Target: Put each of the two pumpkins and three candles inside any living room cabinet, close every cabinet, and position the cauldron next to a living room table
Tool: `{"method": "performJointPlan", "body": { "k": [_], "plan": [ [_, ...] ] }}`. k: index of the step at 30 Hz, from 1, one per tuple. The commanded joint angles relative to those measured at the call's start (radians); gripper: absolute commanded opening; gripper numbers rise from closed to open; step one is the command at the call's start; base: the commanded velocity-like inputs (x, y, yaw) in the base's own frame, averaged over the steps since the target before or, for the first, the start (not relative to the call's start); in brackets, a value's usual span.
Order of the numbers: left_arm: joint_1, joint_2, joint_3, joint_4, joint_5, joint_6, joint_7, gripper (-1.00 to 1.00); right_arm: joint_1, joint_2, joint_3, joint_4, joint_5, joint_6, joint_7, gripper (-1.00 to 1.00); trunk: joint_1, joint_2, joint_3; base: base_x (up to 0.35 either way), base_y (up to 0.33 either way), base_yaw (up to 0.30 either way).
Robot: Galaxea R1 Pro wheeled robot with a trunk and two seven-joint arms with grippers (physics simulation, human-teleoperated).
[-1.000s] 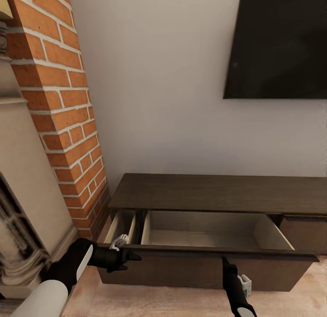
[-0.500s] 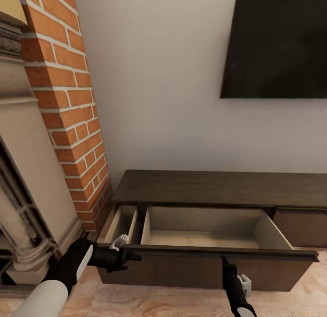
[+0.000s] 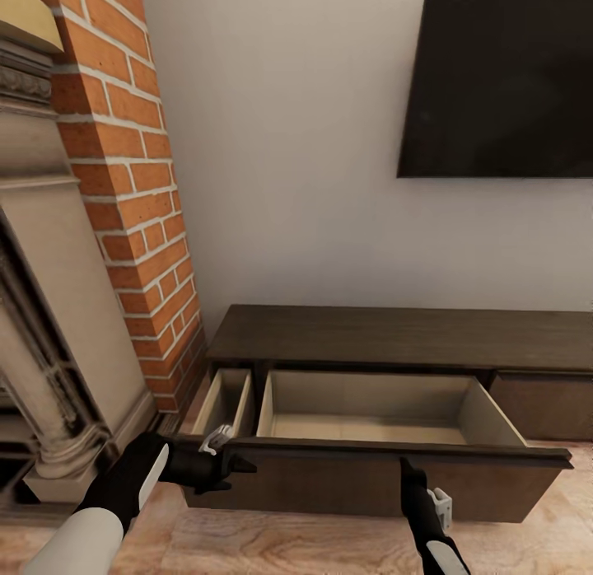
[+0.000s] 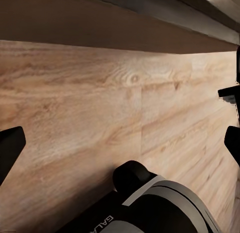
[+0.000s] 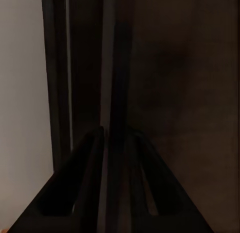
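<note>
**Wide drawer pulled out, right claw on its front edge**

The cabinet [image 3: 395, 336] is seen low against the wall, long axis running along it, with a brick column [image 3: 136, 188] just beside its left end. Two drawers are pulled toward the robot: a narrow drawer [image 3: 224, 400] and a wide drawer [image 3: 371, 410]. Pale interiors are shown, nothing is seen inside. The third drawer front [image 3: 543, 406] is flush. Bare wood floor [image 3: 288, 546] lies in front. The right claw [image 3: 405, 469] is clenched on the wide drawer's front panel [image 5: 117, 93], the thin edge pinched between the fingers. The left claw [image 3: 243, 465] is released, jaws spread, at the front's left end. A dark screen [image 3: 502, 81] is mounted above.
</note>
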Motion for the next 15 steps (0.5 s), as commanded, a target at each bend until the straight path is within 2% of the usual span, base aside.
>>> {"method": "performJointPlan", "body": {
  "k": [1,2,3,15],
  "plan": [
    [0.000,0.000,0.003,-0.001,-0.002,0.008,-0.004,1.00,0.038,0.000,-0.011,-0.002,-0.024,0.003,0.093,-1.00,-0.001,-0.001,-0.001,-0.176,0.000,0.000],
    [0.000,0.000,0.003,-0.001,-0.002,0.008,-0.004,1.00,0.038,0.000,-0.011,-0.002,-0.024,0.003,0.093,-1.00,-0.001,-0.001,-0.001,-0.108,0.000,0.000],
    [0.000,0.000,0.003,-0.001,-0.002,0.008,-0.004,1.00,0.038,0.000,-0.011,-0.002,-0.024,0.003,0.093,1.00,-0.001,-0.001,-0.001,-0.069,0.000,0.000],
    [0.000,0.000,0.004,-0.001,-0.003,0.008,-0.004,1.00,0.038,0.000,-0.011,-0.002,-0.024,0.003,0.093,1.00,-0.001,-0.001,-0.001,-0.005,0.000,0.000]
  ]
}}
